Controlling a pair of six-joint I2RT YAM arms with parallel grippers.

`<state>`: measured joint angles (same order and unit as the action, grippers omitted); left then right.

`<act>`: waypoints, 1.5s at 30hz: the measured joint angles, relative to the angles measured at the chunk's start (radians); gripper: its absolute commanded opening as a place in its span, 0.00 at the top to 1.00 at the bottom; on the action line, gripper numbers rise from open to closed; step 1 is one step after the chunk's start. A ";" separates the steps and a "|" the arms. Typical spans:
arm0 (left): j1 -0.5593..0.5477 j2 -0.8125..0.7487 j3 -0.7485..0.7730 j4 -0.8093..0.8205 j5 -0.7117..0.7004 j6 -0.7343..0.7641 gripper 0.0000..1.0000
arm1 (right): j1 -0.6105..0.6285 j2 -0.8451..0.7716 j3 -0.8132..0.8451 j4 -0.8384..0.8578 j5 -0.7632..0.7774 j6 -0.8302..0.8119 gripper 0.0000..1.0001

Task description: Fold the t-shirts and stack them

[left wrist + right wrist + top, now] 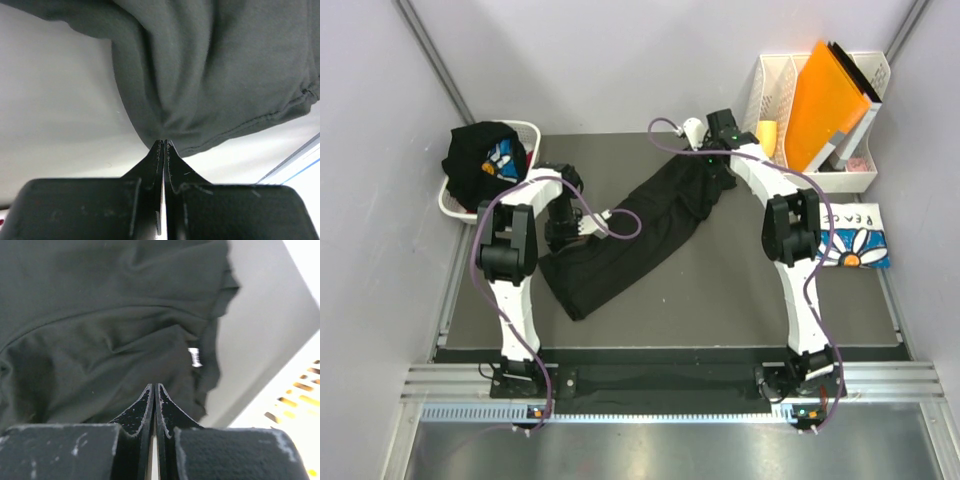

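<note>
Two black t-shirts [620, 240] [475, 155], one white t-shirt [855, 240], one basket [450, 205], one orange folder [825, 100], two arms [515, 260] [790, 230].

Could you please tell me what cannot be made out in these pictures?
1. Right wrist view: whether the right gripper actually pinches the black tee; black against black hides the contact.
2. Top view: the basket tee print, mostly folded into the bunch in the basket.
3. Top view: the white tee left edge, covered by the right arm.
</note>
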<state>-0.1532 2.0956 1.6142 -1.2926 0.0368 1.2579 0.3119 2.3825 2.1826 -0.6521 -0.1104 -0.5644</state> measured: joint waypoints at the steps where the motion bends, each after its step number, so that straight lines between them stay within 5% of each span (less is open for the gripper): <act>1: 0.000 0.004 0.003 -0.001 0.000 0.000 1.00 | 0.000 0.010 0.000 0.000 0.000 0.000 1.00; 24: -0.013 0.075 0.035 0.037 0.003 -0.045 1.00 | -0.014 0.050 -0.059 0.004 0.061 -0.019 1.00; 45: -0.002 0.018 -0.113 0.097 -0.183 -0.130 1.00 | -0.076 0.050 -0.074 0.009 0.116 -0.031 1.00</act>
<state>-0.1551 2.1139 1.5009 -1.1961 -0.1459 1.1282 0.2359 2.4329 2.1090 -0.6434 0.0051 -0.5953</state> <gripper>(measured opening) 0.009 0.005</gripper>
